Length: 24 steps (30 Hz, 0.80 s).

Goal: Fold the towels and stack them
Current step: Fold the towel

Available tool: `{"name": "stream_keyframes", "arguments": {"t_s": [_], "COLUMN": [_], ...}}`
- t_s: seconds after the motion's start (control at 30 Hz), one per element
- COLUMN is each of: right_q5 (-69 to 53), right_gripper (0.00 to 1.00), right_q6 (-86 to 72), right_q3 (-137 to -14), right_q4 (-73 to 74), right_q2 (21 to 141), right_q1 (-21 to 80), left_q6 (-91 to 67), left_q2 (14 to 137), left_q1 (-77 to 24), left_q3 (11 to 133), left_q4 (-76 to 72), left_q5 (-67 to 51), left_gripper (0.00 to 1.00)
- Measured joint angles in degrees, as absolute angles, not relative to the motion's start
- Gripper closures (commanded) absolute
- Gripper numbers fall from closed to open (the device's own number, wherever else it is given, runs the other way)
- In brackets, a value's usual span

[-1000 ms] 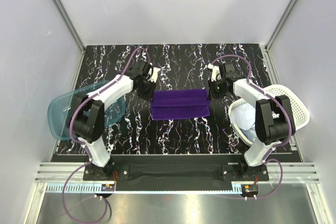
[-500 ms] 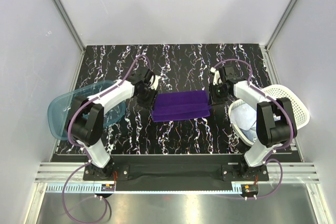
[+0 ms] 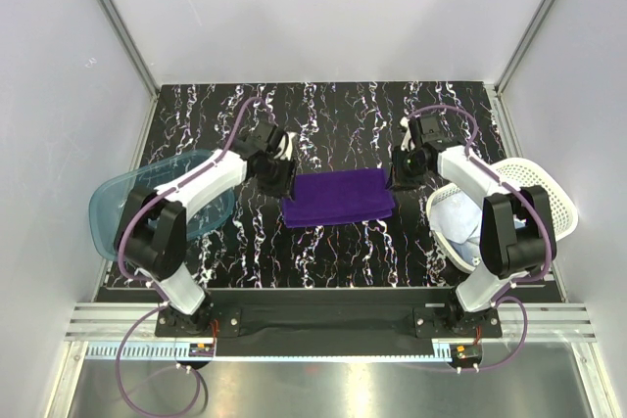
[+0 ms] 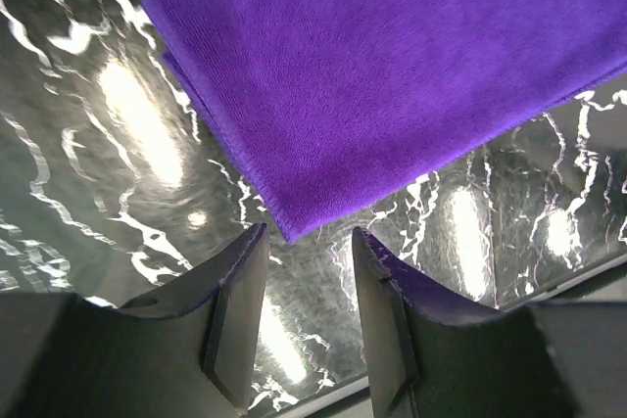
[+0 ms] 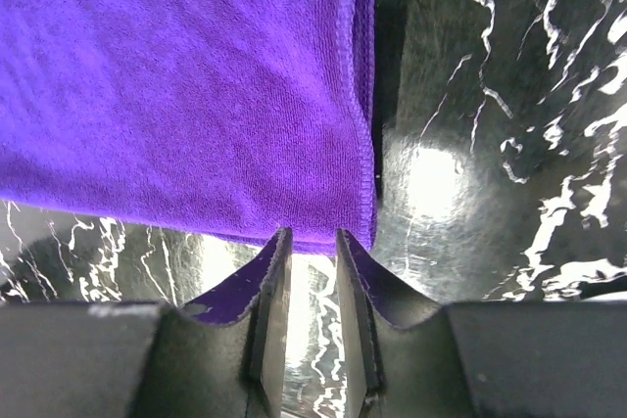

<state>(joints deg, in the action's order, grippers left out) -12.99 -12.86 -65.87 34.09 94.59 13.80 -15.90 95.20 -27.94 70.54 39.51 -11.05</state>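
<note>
The deep purple towel [image 3: 338, 197] lies folded flat in the middle of the black marbled table. It also shows in the left wrist view [image 4: 392, 66] and the right wrist view [image 5: 186, 95]. My left gripper [image 3: 281, 175] is open and empty at the towel's left end, its fingertips just short of a corner [image 4: 309, 240]. My right gripper [image 3: 403, 174] is at the towel's right end, its jaws a narrow gap apart with nothing between them [image 5: 313, 236]. A pale blue cloth [image 3: 458, 224] lies in the white basket; I cannot make out a separate white towel.
The translucent teal tub [image 3: 122, 210] sits at the left table edge by the left arm. The white perforated basket [image 3: 542, 201] sits at the right edge by the right arm. Grey walls enclose the table on three sides.
The purple towel went from ridged, held folds to lying flat. Both grippers dipped toward the near side, let go of it, and drew back slightly to its ends.
</note>
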Motion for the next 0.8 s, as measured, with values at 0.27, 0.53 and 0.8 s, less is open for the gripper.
{"name": "stream_keyframes", "arguments": {"t_s": [0.27, 0.53, 0.8], "right_q5": [-11.51, -9.02, -5.48], "right_gripper": [0.7, 0.69, 0.65], "right_q6": [-17.45, -19.62, -21.8], "right_q3": [-57.36, -54.74, -59.09], "right_q4": [30.39, 31.22, 33.91], "right_q2": [94.7, 92.38, 87.68], "right_q1": [15.49, 17.52, 17.52], "left_q6": [-21.1, -23.97, -27.81], "left_q2": [98.21, 98.56, 91.37], "left_q1": [-28.42, -28.42, -28.42], "left_q3": [62.06, 62.81, 65.14], "left_q4": [37.63, 39.92, 39.9], "left_q5": [-8.86, -3.62, -2.28], "left_gripper": [0.59, 0.56, 0.45]}}
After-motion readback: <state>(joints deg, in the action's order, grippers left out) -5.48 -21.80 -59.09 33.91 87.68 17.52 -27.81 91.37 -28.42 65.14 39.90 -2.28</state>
